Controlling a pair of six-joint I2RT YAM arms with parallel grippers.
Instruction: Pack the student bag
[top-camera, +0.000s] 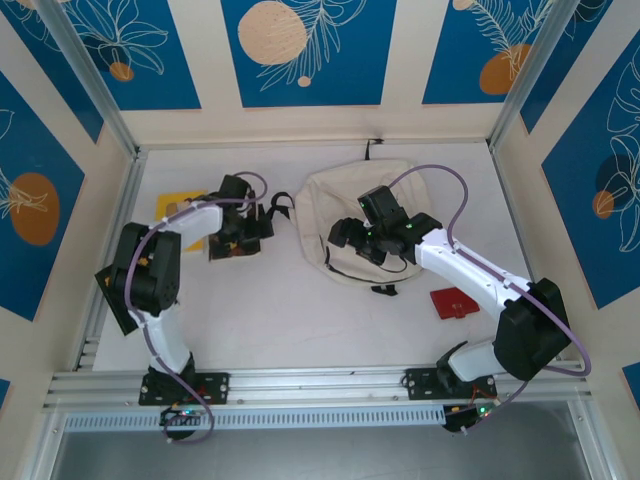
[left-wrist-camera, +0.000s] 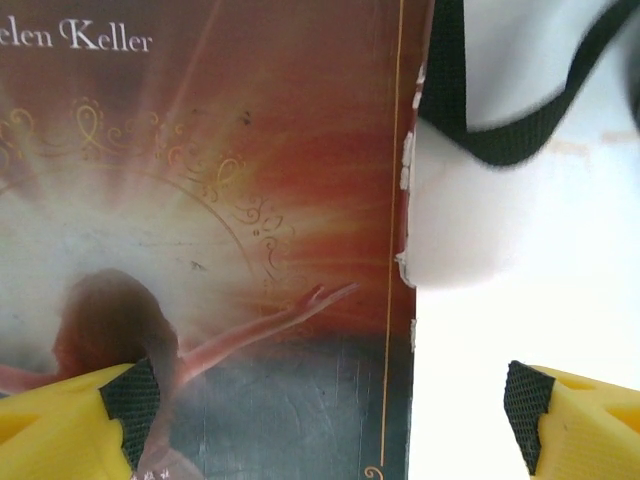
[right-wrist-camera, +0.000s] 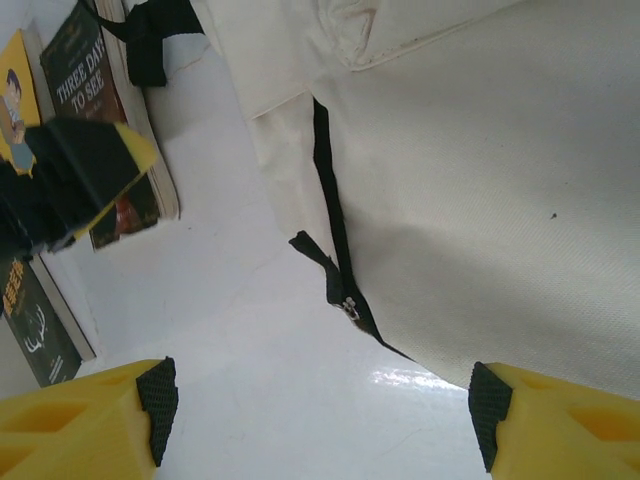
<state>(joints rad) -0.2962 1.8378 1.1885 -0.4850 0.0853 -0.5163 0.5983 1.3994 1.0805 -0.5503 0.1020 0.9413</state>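
In the overhead view a yellow book lies on the white table at the left of the frame, partly under the left arm. Just right of it sits a Helen Keller paperback with a red-orange cover, flat on the table. The left gripper hangs over it with its jaws spread wide and nothing in their grasp. In the left wrist view one black pad sits above the cover at the lower left, the other above bare table at the lower right, and the book's right edge runs between them. A black strap curls across the upper right of that view, beside the book. The student bag lies flat in the upper middle of the overhead frame, right of the paperback and close to the back wall. The right gripper hovers at the bag's near edge, jaws wide apart and empty. In the right wrist view the cream cloth fills the upper right, and a black zip line runs down to a zip pull on the table. A dark book lies at the left edge of that view. A small red flat object rests at the lower right of the overhead frame, beside the right arm.
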